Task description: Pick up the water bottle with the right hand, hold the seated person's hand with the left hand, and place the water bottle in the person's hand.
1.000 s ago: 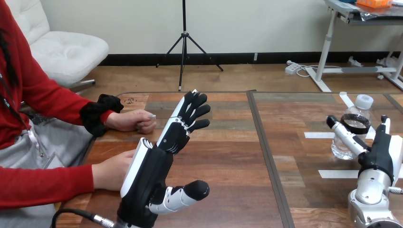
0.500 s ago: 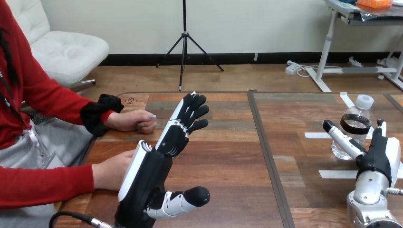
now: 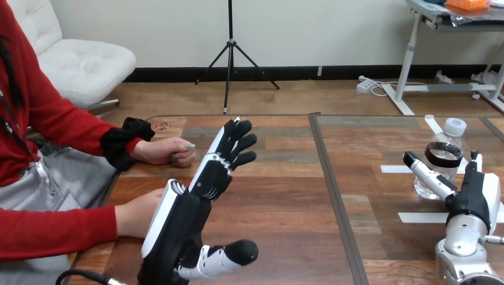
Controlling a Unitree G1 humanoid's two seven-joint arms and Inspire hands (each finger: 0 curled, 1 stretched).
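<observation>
At a wooden desk (image 3: 285,196), the robot's left hand (image 3: 178,228) stands on edge with fingers straight and thumb spread wide, just beside the person's nearer hand (image 3: 138,215), which rests on the desk; whether they touch cannot be told. The person's farther hand (image 3: 166,151) lies well apart. At the right, the water bottle (image 3: 446,148) stands upright just beyond the right hand (image 3: 472,193), whose thumb and fingers are spread open.

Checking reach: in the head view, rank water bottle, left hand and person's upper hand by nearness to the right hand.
1. water bottle, just beyond the right hand.
2. left hand, left of centre.
3. person's upper hand, far left.
</observation>
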